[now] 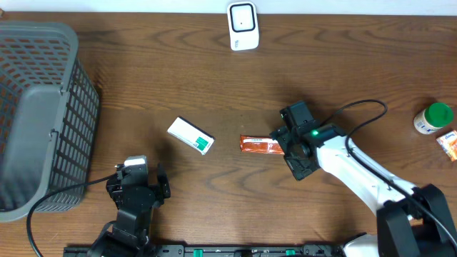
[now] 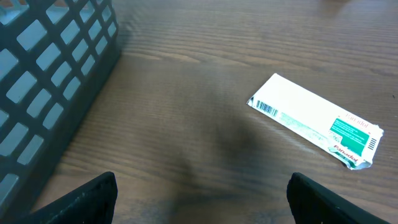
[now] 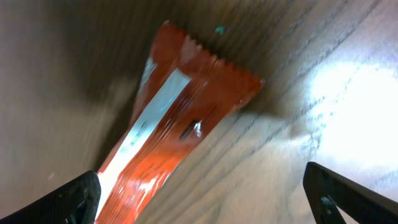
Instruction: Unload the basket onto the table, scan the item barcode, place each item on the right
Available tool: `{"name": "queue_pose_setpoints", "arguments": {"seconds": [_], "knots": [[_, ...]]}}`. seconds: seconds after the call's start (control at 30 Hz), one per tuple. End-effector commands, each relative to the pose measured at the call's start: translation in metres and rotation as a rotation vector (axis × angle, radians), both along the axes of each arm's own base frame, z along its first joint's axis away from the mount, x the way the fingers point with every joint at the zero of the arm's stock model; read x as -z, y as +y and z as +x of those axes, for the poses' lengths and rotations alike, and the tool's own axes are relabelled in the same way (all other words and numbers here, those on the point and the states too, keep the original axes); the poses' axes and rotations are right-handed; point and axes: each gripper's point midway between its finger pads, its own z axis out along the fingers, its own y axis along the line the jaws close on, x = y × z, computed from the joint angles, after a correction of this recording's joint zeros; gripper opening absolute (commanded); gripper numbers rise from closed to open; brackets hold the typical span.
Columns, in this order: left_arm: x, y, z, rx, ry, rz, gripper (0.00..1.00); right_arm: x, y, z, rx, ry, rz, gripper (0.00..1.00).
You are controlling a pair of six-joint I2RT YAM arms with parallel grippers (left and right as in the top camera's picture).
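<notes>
Orange foil snack packet (image 1: 258, 145), the item for scanning, lies flat on the wooden table (image 1: 178, 71) a little right of centre, its long axis running left to right. Seen from the right wrist (image 3: 180, 124), it shows a serrated end seal and a pale strip down its length; no barcode can be made out on the face that is visible. The right gripper (image 1: 285, 146) sits at the packet's right end with its jaws spread wide. In the right wrist view (image 3: 200, 174) the packet lies on the wood between the two dark fingers (image 3: 68, 199), and neither visibly touches it; nothing is grasped.

Just left of the packet, and apart from it, a white carton (image 1: 191, 135) with a green end lies at a slant. The left wrist view (image 2: 314, 121) shows a barcode printed near its plain white end and green lettering at the other. The left gripper (image 1: 138, 187) hovers near the front edge of the table, below and to the left of the carton, released and empty; its fingertips frame bare wood (image 2: 202, 186).

A white scanner (image 1: 243, 26) stands at the far edge, well apart from the packet. A grey mesh basket (image 1: 43, 114) fills the left side (image 2: 50, 81). At the far right stand a green-capped bottle (image 1: 433, 118) and a small orange sachet (image 1: 448, 145).
</notes>
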Motion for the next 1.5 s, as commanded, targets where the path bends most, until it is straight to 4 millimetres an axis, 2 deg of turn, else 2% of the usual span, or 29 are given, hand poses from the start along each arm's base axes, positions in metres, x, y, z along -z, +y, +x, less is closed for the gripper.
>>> {"name": "queue_pose_setpoints", "arguments": {"seconds": [0.0, 0.1, 0.27, 0.43, 0.53, 0.67, 0.83, 0.9, 0.97, 1.07, 1.2, 1.37, 1.47], "knots": [[-0.002, 0.003, 0.000, -0.018, -0.012, -0.005, 0.87, 0.023, -0.010, -0.003, 0.044, 0.053, -0.059, 0.99], [-0.002, 0.003, 0.000, -0.018, -0.012, -0.005, 0.88, 0.031, -0.009, 0.000, 0.055, 0.058, -0.059, 0.99], [-0.002, 0.003, 0.000, -0.018, -0.012, -0.005, 0.88, 0.031, -0.019, 0.013, 0.095, 0.023, -0.063, 0.96], [-0.002, 0.003, 0.000, -0.018, -0.012, -0.005, 0.88, 0.031, -0.029, 0.017, 0.129, 0.023, -0.064, 0.94], [-0.002, 0.003, 0.000, -0.018, -0.012, -0.005, 0.88, 0.031, -0.031, 0.020, 0.138, 0.015, -0.065, 0.82], [-0.002, 0.003, 0.000, -0.018, -0.012, -0.005, 0.88, 0.031, -0.029, 0.018, 0.131, 0.020, -0.058, 0.83], [-0.002, 0.003, 0.000, -0.018, -0.012, -0.005, 0.87, 0.050, -0.023, 0.019, 0.121, 0.050, -0.048, 0.86], [-0.002, 0.003, 0.000, -0.018, -0.012, -0.005, 0.88, 0.062, -0.018, 0.014, 0.114, 0.089, -0.027, 0.82], [-0.002, 0.003, 0.000, -0.018, -0.012, -0.005, 0.88, 0.074, -0.013, 0.011, 0.087, 0.123, -0.008, 0.73], [-0.002, 0.003, 0.000, -0.018, -0.012, -0.005, 0.87, 0.083, -0.010, 0.007, 0.062, 0.147, 0.002, 0.43], [-0.002, 0.003, 0.000, -0.018, -0.012, -0.005, 0.88, 0.080, -0.011, 0.010, -0.005, 0.127, -0.010, 0.04], [-0.002, 0.003, 0.000, -0.018, -0.012, -0.005, 0.88, 0.071, -0.011, 0.018, -0.083, 0.079, -0.005, 0.01], [-0.002, 0.003, 0.000, -0.018, -0.012, -0.005, 0.87, 0.051, -0.008, 0.030, -0.150, 0.009, 0.027, 0.01]]}}
